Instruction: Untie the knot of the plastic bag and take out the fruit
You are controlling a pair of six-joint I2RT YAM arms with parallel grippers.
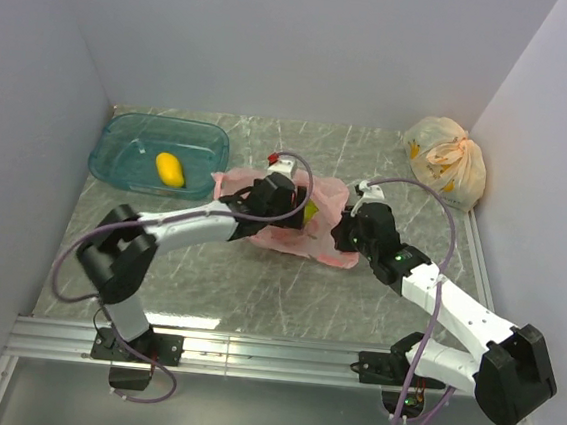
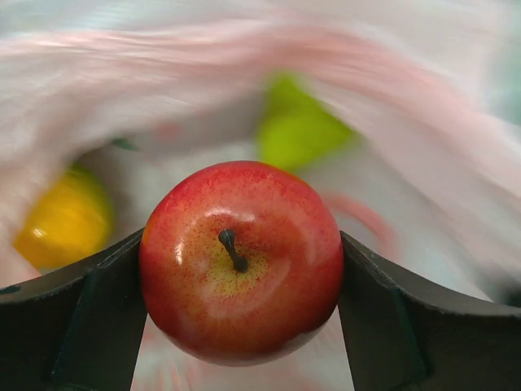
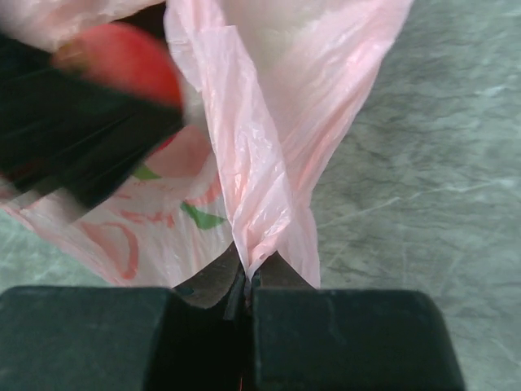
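Thin pink plastic bag (image 1: pixel 325 247) lying in the middle of the grey table (image 1: pixel 256 290), see-through, full of crinkles, with red and green prints on its side. Probably very light, soft and floppy, easy to rip, so best pinched at a bunched-up edge and never yanked. Right gripper (image 3: pixel 247 281) squeezed tight on just such a fold at the bag's right side, pinning it in place. Left gripper (image 1: pixel 272 166) clamped on a red apple (image 2: pixel 240 293), one finger on each side, over the middle of the bag. Shiny red skin, yellow specks round a short dark stalk. Likely hard, smooth and a bit slippery, and much heavier than the bag, so best held across the fattest part, just as now. Behind the apple, inside the pink plastic, a green fruit (image 2: pixel 297 130) and an orange-yellow fruit (image 2: pixel 61 220), both blurry. One yellow fruit (image 1: pixel 170 169) already resting in the blue tub (image 1: pixel 120 132) at the far left. Pale yellow bag (image 1: pixel 447 160) with orange print off in the far right corner, well apart from both arms.
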